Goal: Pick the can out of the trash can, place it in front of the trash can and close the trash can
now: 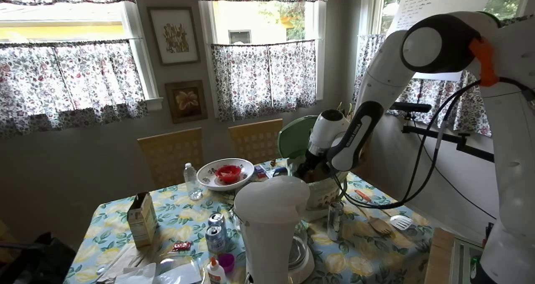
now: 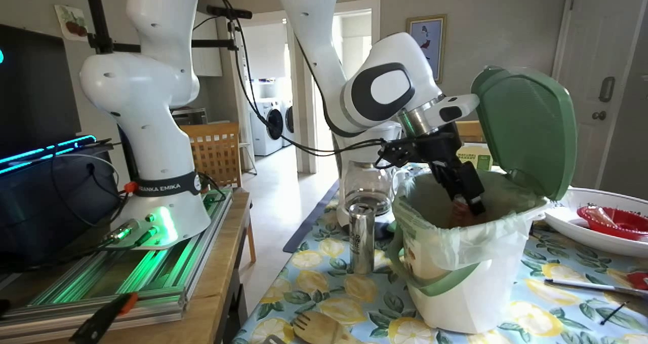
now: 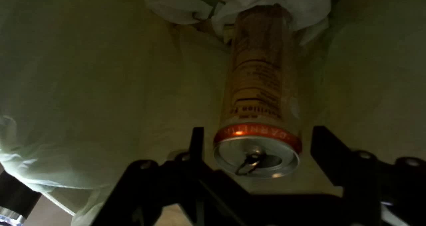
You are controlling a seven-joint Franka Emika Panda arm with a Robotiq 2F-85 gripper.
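Note:
The cream-white trash can (image 2: pixel 466 293) stands on the table with its green lid (image 2: pixel 529 126) raised; it also shows in an exterior view (image 1: pixel 324 196), partly hidden by a white coffee maker. The can (image 3: pixel 258 89), slim and brownish with a red rim band, leans inside the bin liner, its silver top toward the camera in the wrist view. Its reddish side shows dimly inside the bin (image 2: pixel 459 212). My gripper (image 3: pixel 259 136) reaches down into the bin (image 2: pixel 471 202). Its fingers are open on either side of the can's top end, with a gap at each side.
A silver can (image 2: pixel 362 237) stands beside the bin, close to the coffee maker (image 1: pixel 271 217). A white bowl (image 1: pixel 225 174) with a red dish lies on the bin's other side. A wooden fork-spoon (image 2: pixel 321 328) lies near the bin. White crumpled paper (image 3: pixel 276 3) lies inside the bin.

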